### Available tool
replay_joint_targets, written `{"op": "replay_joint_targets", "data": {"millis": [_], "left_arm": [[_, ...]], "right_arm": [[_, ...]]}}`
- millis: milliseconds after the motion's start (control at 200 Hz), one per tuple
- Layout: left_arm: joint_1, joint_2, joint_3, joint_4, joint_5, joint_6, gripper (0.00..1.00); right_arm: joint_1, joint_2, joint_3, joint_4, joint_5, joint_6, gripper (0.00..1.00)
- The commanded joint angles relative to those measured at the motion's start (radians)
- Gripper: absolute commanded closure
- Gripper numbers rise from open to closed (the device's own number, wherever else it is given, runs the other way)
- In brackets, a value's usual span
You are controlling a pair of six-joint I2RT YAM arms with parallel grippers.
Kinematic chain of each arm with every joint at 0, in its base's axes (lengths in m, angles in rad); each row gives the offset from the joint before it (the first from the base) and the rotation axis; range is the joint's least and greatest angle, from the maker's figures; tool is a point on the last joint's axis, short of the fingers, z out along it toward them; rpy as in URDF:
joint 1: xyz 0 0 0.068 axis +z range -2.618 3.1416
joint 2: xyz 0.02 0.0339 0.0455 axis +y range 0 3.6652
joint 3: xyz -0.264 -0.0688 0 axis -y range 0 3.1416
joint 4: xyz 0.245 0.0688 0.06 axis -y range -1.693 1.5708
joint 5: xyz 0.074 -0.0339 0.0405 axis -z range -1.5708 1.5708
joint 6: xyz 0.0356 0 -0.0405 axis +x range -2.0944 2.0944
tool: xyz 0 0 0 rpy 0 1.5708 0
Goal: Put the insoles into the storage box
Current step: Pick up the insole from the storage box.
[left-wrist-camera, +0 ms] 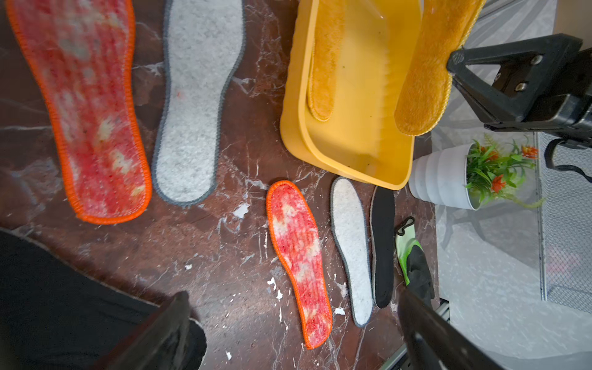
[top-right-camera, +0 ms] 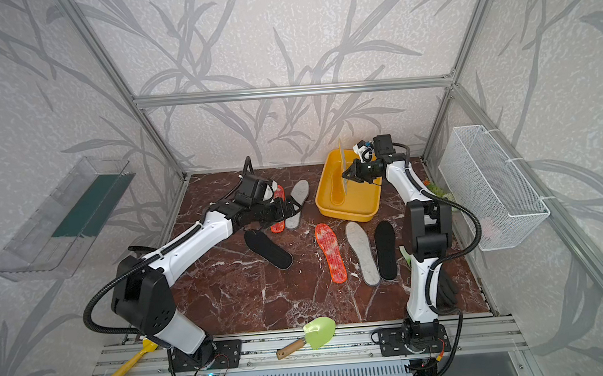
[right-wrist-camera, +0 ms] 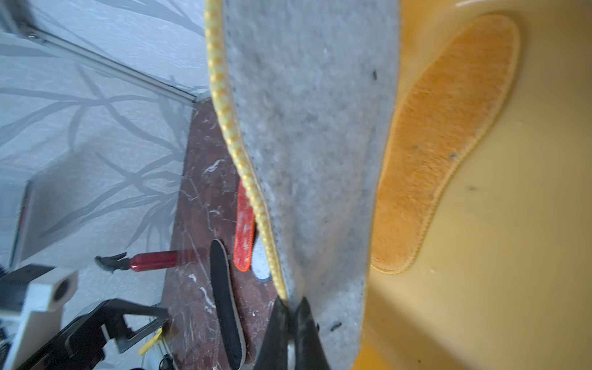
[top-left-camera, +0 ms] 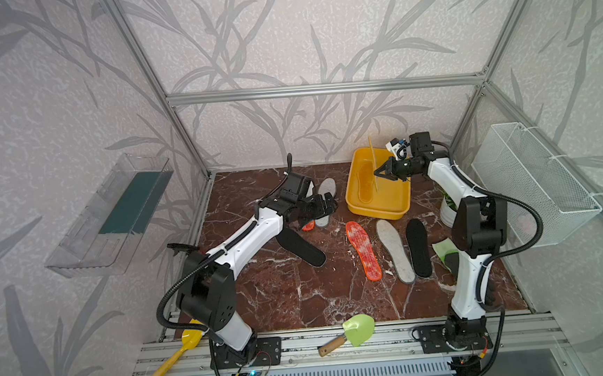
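Holding a yellow-orange insole (left-wrist-camera: 429, 73) on its edge, my right claw (top-left-camera: 377, 172) is pinched tight on the pad's rim. The pad stands upright over the open yellow storage box (top-left-camera: 378, 212), which sits at the back of the dark marble table (top-left-camera: 282, 299). I cannot tell whether its lower end touches the box floor.

A second yellow-orange insole (top-left-camera: 365, 184) lies flat inside the box.

My left claw (top-left-camera: 325, 207) has its jaws spread wide and grips nothing. It hovers over a red-white insole (left-wrist-camera: 89, 112) and a grey felt insole (left-wrist-camera: 198, 102), which lie side by side on the table, left of the box. A black insole (top-left-camera: 302, 247) lies beside my left forearm.

In front of the box, three more lie in a row: a second red-white insole (top-left-camera: 363, 250), a second grey felt insole (top-left-camera: 394, 251) and a second black insole (top-left-camera: 418, 248).

By my reckoning the task is at an early stage. One of the eight pads is stowed, one is in my grip over the box, and six wait on the table.
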Motion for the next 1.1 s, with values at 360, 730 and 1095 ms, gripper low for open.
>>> {"op": "replay_joint_targets", "data": {"millis": [360, 730, 1095], "left_arm": [[0.034, -0.071, 0.045, 0.301, 0.118, 0.168, 0.01], [0.057, -0.015, 0.06, 0.615, 0.344, 0.156, 0.01], [0.053, -0.011, 0.098, 0.756, 0.489, 0.147, 0.02]], "right_arm": [[-0.005, -0.229, -0.066, 0.015, -0.432, -0.082, 1.0], [0.033, -0.276, 0.067, -0.367, -0.674, -0.417, 1.0], [0.079, -0.227, 0.21, -0.688, -0.87, -0.717, 1.0]]}}
